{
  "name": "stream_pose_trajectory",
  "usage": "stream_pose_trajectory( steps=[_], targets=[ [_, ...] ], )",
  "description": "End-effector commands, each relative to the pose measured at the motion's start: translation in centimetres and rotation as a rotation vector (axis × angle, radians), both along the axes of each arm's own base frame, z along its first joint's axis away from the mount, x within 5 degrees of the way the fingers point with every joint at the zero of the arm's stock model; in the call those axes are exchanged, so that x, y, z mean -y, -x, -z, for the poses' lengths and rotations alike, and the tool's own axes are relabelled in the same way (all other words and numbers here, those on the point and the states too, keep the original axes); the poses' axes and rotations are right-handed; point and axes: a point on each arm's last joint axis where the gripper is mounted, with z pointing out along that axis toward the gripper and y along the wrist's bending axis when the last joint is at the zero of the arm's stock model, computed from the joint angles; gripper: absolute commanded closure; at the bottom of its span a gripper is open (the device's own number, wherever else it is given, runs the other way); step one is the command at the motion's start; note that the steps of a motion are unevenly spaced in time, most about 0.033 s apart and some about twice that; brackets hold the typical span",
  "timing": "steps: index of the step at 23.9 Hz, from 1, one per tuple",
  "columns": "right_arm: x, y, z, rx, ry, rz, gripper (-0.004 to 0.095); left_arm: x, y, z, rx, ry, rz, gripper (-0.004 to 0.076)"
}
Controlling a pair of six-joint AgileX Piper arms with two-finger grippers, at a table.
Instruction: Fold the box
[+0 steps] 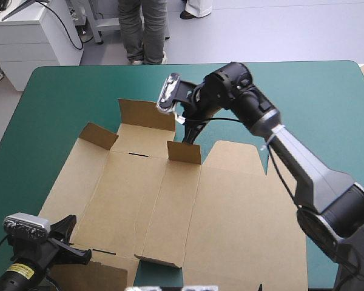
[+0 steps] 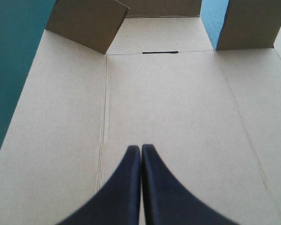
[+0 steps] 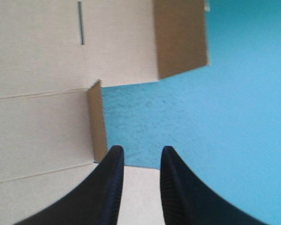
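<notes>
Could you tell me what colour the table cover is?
Teal-green cover, clearest in the high view.

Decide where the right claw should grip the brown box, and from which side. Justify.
Probably the small upright flap at the box's far edge, from the far side: it stands raised, its top edge free, and the open right claw is beside it.

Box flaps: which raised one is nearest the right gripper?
The small flap right of the slot, directly beside the right gripper. The left corner flap and far panel stand farther away.
</notes>
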Motion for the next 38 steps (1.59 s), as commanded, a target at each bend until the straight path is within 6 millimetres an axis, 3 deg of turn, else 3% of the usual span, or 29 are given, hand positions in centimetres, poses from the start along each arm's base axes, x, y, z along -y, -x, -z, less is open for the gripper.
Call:
stream_pose_trajectory(
  steps=[1, 6, 9, 12, 18, 23, 26, 31, 35, 38],
  targets=[
    [4.8, 1.2, -5.4, 0.094, -0.120, 0.175, 0.0714, 0.0, -0.4, -1.2, 0.067, 0.030, -0.015, 0.0731],
    [9.8, 1.5, -7.7, 0.088, -0.243, 0.354, 0.0756, 0.0, -0.4, -1.2, 0.067, 0.030, -0.015, 0.0731],
    [12.8, 2.0, -7.2, 0.059, -0.235, 0.454, 0.0771, 0.0, -0.4, -1.2, 0.065, 0.037, -0.020, 0.0731],
    [15.4, 3.5, -5.2, -0.008, -0.199, 0.530, 0.0770, 0.0, -0.4, -1.2, 0.065, 0.037, -0.020, 0.0731],
    [18.5, 5.9, -1.8, -0.079, -0.165, 0.624, 0.0795, 0.0, -0.5, -1.2, 0.061, 0.035, -0.021, 0.0731],
    [23.4, 9.8, 1.1, -0.087, -0.206, 0.817, 0.0817, 0.0, -0.5, -1.2, 0.060, 0.033, -0.021, 0.0731],
    [24.4, 11.5, 1.8, -0.060, -0.277, 0.874, 0.0817, 0.0, -0.4, -1.5, 0.075, 0.034, -0.022, 0.0731],
    [24.5, 13.1, 2.3, -0.045, -0.309, 0.901, 0.0817, -0.2, -1.5, -6.0, 0.026, -0.013, -0.029, 0.0731],
    [24.2, 13.0, 2.2, -0.055, -0.374, 0.914, 0.0845, 0.4, -5.4, -10.9, -0.111, -0.014, -0.007, 0.0731],
    [24.2, 12.8, 2.3, -0.039, -0.383, 0.916, 0.0874, 0.8, -8.5, -12.0, -0.220, -0.029, 0.004, 0.0731]
  ],
)
